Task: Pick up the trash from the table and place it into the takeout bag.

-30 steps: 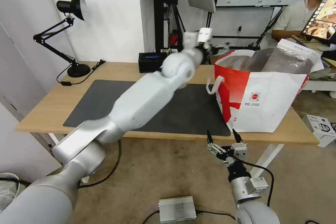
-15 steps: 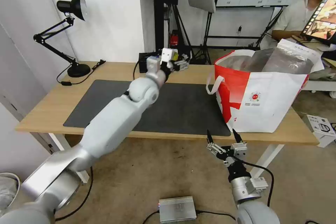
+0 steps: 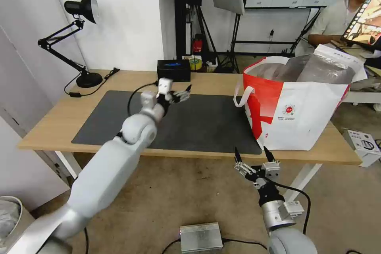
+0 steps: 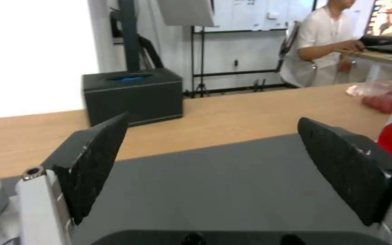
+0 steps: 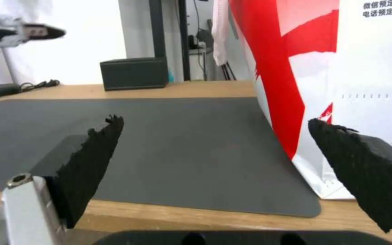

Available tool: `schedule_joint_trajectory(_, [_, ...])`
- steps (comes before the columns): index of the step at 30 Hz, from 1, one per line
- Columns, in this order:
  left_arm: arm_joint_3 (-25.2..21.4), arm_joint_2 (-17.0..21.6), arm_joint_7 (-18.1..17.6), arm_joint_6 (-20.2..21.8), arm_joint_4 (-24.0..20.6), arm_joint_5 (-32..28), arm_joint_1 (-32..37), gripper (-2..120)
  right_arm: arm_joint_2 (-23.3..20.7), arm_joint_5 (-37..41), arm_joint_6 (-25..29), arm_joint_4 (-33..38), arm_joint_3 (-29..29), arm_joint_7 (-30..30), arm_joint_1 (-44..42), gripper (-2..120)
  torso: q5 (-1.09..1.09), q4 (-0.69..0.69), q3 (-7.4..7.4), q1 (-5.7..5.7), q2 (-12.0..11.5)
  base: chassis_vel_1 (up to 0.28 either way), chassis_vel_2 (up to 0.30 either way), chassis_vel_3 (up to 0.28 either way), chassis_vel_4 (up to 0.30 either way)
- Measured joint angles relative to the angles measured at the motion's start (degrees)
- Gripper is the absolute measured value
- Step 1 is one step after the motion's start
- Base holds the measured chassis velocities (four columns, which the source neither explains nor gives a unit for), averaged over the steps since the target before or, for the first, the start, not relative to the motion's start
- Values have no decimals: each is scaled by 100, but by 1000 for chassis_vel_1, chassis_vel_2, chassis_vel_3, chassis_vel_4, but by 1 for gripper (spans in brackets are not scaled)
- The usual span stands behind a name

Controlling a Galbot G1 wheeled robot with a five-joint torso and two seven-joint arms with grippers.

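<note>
The room is a workshop: white wall, a whiteboard behind, and a black desk lamp (image 3: 81, 8) at the far left corner of the table (image 3: 47, 127). You see a long light-wood top carrying a dark grey mat (image 3: 210, 123), flat, bare and matte, so it should offer good friction. The takeout bag (image 3: 301, 107) stands upright on the table's right end, its mouth gaping and foil lining showing; judge it light and floppy, best steadied by its rim or strap handles. In the left wrist view a clear bag of red shells (image 4: 379, 97) lies on the wood beside the takeout bag; expect it soft, slippery and light, and pinch it at the gathered top. The black tissue box (image 3: 173, 70) sits at the back edge. The left gripper (image 3: 180, 95) hovers over the mat, jaws spread and empty. The right gripper (image 3: 254, 158) waits just above table height at the front edge, jaws likewise apart.
</note>
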Motion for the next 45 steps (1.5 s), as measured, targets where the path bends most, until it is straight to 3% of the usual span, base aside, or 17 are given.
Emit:
schedule_joint_trajectory(12, [-571,140,-141,-141,-601,337,1096,100,0,0,0,0,0,0,0,100,0,-1,0,0,0,0,0,0,0])
schedule_joint_trajectory(21, [-1249,-99,-228,-245,-1014,794,1972,100,0,0,0,0,0,0,0,100,1,-1,0,0,0,0,0,0,0])
schedule_joint_trajectory(36, [-2537,-204,226,-563,-1821,1094,3519,100,0,0,0,0,0,0,0,100,1,-1,0,0,1,0,0,0,0])
schedule_joint_trajectory(45, [-2713,-446,398,-791,-2036,1261,3999,100,0,0,0,0,0,0,0,100,1,0,0,0,0,0,0,0,0])
